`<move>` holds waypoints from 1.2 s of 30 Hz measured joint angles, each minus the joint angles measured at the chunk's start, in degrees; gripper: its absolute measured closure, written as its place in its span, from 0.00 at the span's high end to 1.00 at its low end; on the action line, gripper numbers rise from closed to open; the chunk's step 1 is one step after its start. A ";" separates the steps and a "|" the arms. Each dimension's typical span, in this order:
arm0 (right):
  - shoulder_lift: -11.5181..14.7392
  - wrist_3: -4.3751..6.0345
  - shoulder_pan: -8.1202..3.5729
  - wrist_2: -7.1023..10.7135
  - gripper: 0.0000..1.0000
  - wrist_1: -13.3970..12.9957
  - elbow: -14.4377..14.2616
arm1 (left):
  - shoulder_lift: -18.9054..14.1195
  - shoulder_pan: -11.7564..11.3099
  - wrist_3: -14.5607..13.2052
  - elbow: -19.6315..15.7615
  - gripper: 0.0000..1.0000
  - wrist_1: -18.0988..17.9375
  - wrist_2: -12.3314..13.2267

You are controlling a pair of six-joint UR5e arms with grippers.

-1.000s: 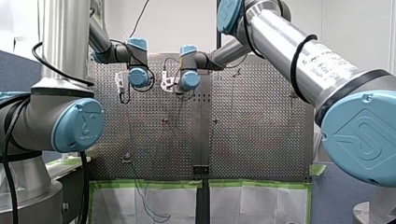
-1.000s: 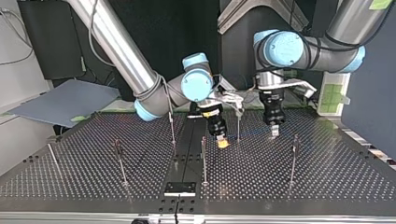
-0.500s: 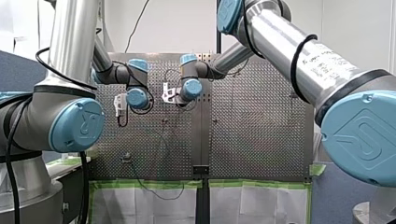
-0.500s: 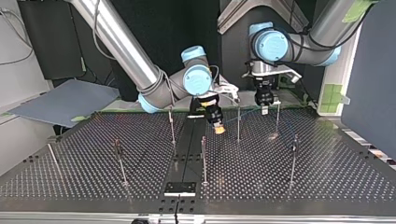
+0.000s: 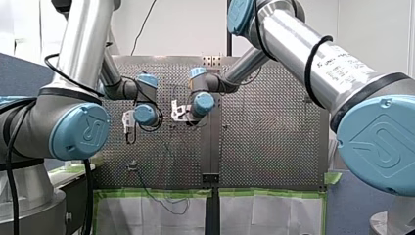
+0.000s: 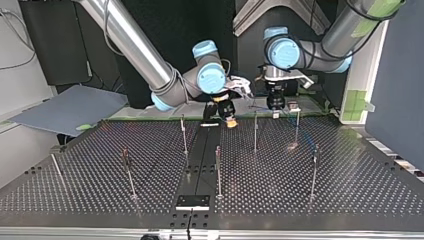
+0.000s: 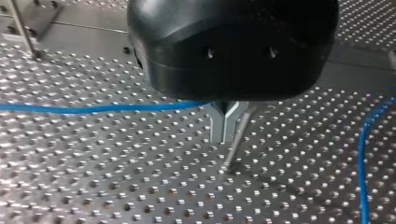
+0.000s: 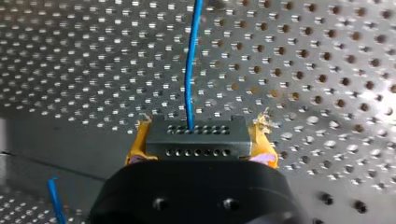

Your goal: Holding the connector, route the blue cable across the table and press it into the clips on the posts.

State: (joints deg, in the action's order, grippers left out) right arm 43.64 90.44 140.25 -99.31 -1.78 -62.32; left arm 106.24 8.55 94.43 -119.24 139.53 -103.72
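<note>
Table (image 6: 350, 200): one perforated plate under both grippers.

Arms: two. My right arm (image 6: 135, 55) and my left arm (image 6: 345, 30) both reach to the far edge in the top view, wrists close together. My reading is that one anchors the cable end while the other pays out the run.

Posts (image 6: 255, 132): I count seven thin uprights in the top view. One post (image 7: 239, 135) stands just beside the left fingers, touching or nearly so. I judge it the next target, though I cannot make out its clip.

Right gripper (image 8: 198, 133): clamped on the connector (image 8: 196, 143), a yellow pad (image 8: 135, 147) on either flank. One connector, a dark block with two rows of holes, held square so the lead exits straight ahead.

Left gripper (image 7: 224, 122): metal fingers pressed together. The cable runs in at their side; it looks pinched there, but the gripper body hides the contact.

Blue cable (image 8: 189, 70): one cable. It leaves the connector ahead of the right gripper; two stretches show in the left wrist view, one leading to the fingers, one lying slack on the table well off to the other side.
</note>
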 joint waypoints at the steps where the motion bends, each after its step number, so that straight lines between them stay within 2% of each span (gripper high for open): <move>1: 0.00 0.01 -0.03 0.16 0.00 0.00 -0.31 | 0.44 -0.01 0.02 0.00 0.02 -0.27 0.08; 6: 0.00 0.23 -0.21 0.85 0.00 -0.05 -0.75 | 2.58 -0.26 0.81 0.06 0.02 -1.86 0.56; 12: -0.02 0.44 -0.48 1.11 0.00 -0.11 -0.82 | 3.28 -0.58 1.92 0.15 0.02 -3.06 1.74; 17: -0.07 0.87 -0.71 2.45 0.00 -0.21 -0.84 | 4.89 -0.64 2.39 1.10 0.02 -3.41 2.89; 25: -0.16 1.06 -1.85 3.53 0.00 -0.33 -0.89 | 8.07 -0.90 3.40 2.29 0.02 -4.72 3.08; 36: -0.17 1.07 -3.45 3.99 0.00 -1.11 -0.92 | 8.53 -1.98 3.99 4.46 0.02 -4.87 3.49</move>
State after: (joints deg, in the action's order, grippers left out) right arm 43.48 91.51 136.80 -95.32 -2.89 -63.24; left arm 114.76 6.57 98.43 -114.78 134.66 -100.23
